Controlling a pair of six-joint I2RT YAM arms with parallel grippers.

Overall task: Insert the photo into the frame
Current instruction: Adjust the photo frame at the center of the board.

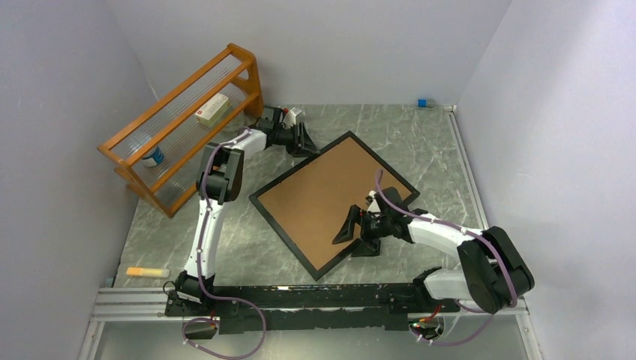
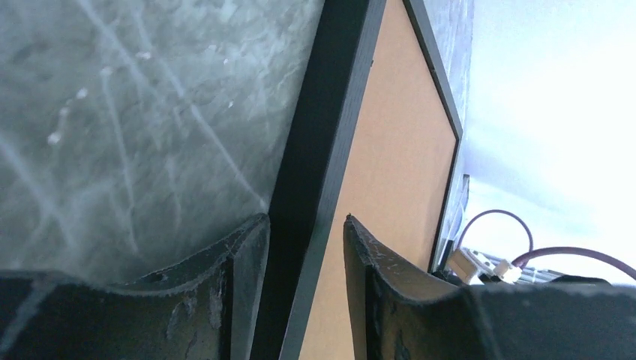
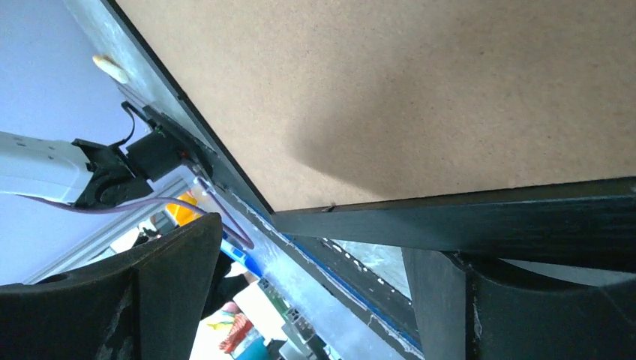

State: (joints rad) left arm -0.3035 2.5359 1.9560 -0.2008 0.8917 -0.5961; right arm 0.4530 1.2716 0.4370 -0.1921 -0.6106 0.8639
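The frame (image 1: 282, 238) lies back up on the table, a thin black border around a brown backing board (image 1: 322, 195). The photo is hidden. My left gripper (image 1: 306, 142) is at the frame's far left edge. In the left wrist view its jaws (image 2: 306, 221) sit loosely on either side of the black rail (image 2: 330, 135), one finger outside and one over the board (image 2: 397, 150). My right gripper (image 1: 358, 236) stands wide open at the frame's near right edge. In the right wrist view (image 3: 315, 236) the rail (image 3: 487, 217) crosses in front of one finger, and the other stands well apart.
An orange wooden rack (image 1: 180, 120) stands at the far left, holding a small box (image 1: 211, 109) and a blue-labelled can (image 1: 154, 157). A yellow-orange stick (image 1: 146, 271) lies near the left arm's base. A small blue thing (image 1: 422, 102) sits by the back wall. Walls close in on both sides.
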